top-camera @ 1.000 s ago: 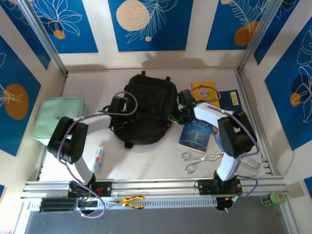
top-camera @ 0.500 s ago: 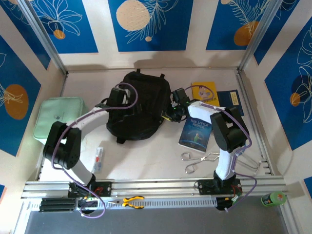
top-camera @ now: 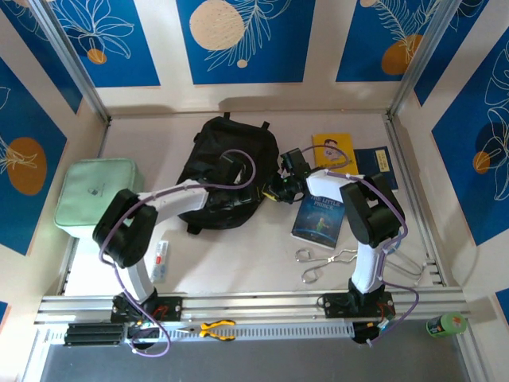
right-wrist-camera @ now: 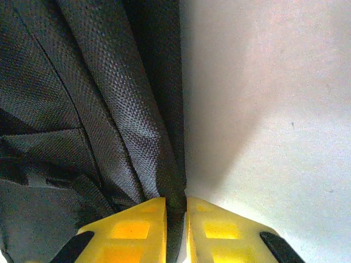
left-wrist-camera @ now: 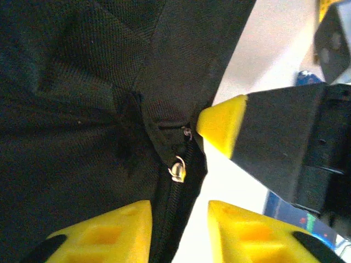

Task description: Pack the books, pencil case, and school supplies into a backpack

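- The left arm has swung across the backpack [top-camera: 219, 155] from its left side over to its right edge, and the bag itself has slid a little leftward on the table [top-camera: 238, 255] over the last second.
- The left gripper [left-wrist-camera: 178, 211] now hangs over the bag's right seam. Its yellow fingers are spread, and the small metal zip pull [left-wrist-camera: 177, 169] sits just ahead of the gap, not yet gripped.
- The right gripper [right-wrist-camera: 175, 205] has its fingers pressed together on a fold of the backpack's black fabric at that same edge. In the left wrist view, its yellow tip sits just beside the zip.
- The step looks like opening the bag, with the right side anchoring the cloth while the left goes for the zip.
- The next move calls for a fine pinch on that tiny pull, then a draw along the zip track while the right grip holds the fabric taut. A slack seam would likely let the bag slide again.
- The backpack's zip looks shut where the slider shows, and nothing can be seen inside it.
- All three books lie on the table to the bag's right: The Little Prince [top-camera: 318, 219] nearest, with the yellow book [top-camera: 334, 149] and the navy book [top-camera: 374, 163] behind it.
- The mint-green pouch [top-camera: 95, 195] sits closed well to the left. What it holds cannot be told.
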